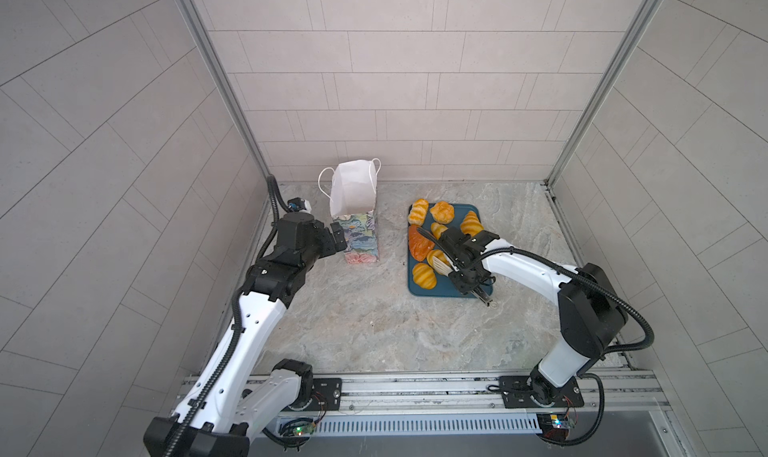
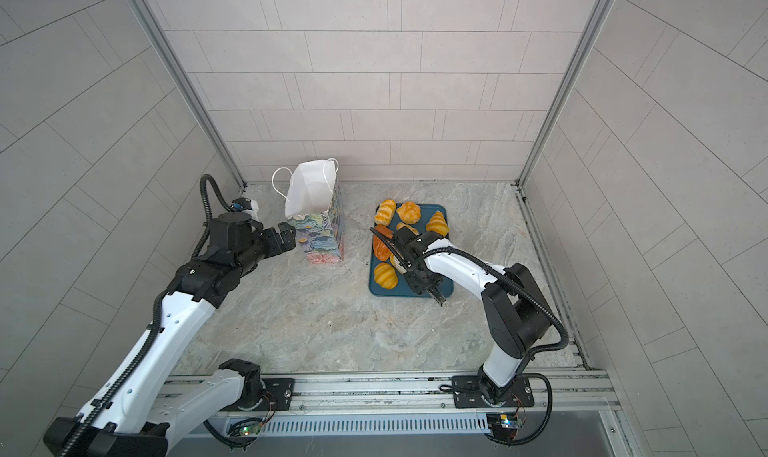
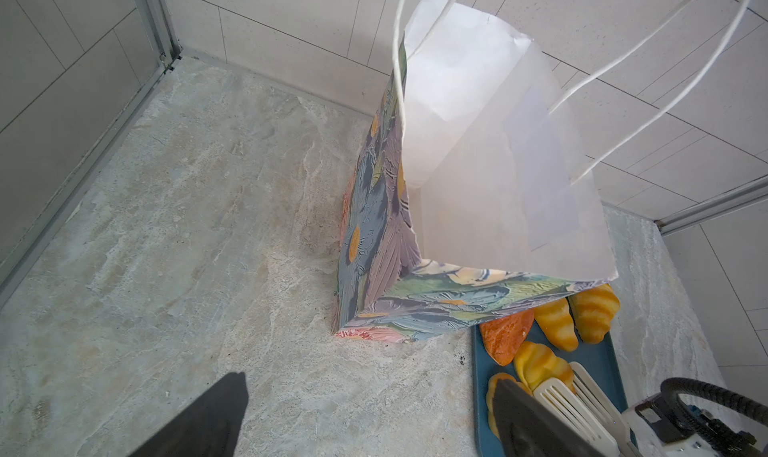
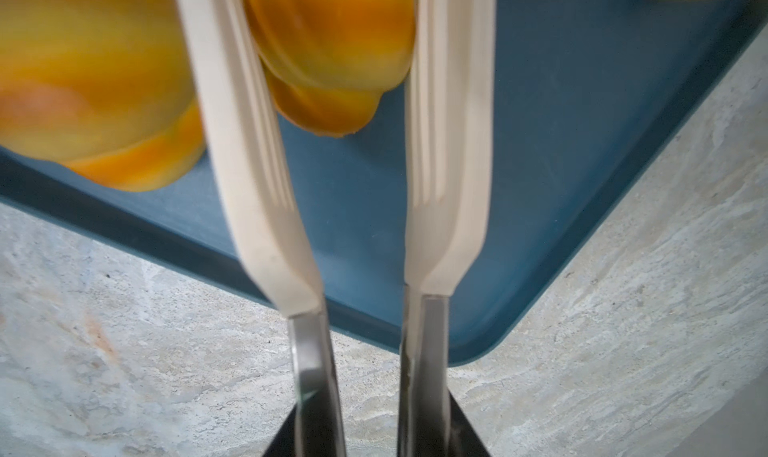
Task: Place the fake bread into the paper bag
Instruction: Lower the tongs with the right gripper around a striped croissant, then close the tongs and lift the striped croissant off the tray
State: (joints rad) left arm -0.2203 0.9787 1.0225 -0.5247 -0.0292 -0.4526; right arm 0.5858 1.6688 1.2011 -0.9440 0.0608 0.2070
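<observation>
The paper bag stands open at the back left, its white lining showing. Several fake bread pieces lie on a teal tray. My left gripper is open beside the bag's lower side, holding nothing. My right gripper is shut on white-tipped tongs. The tong tips stand on either side of a striped croissant on the tray, touching it.
Other pastries on the tray include a darker orange triangular piece, a roll near the front and three more along the back. Tiled walls close in the back and sides. A rail runs along the front.
</observation>
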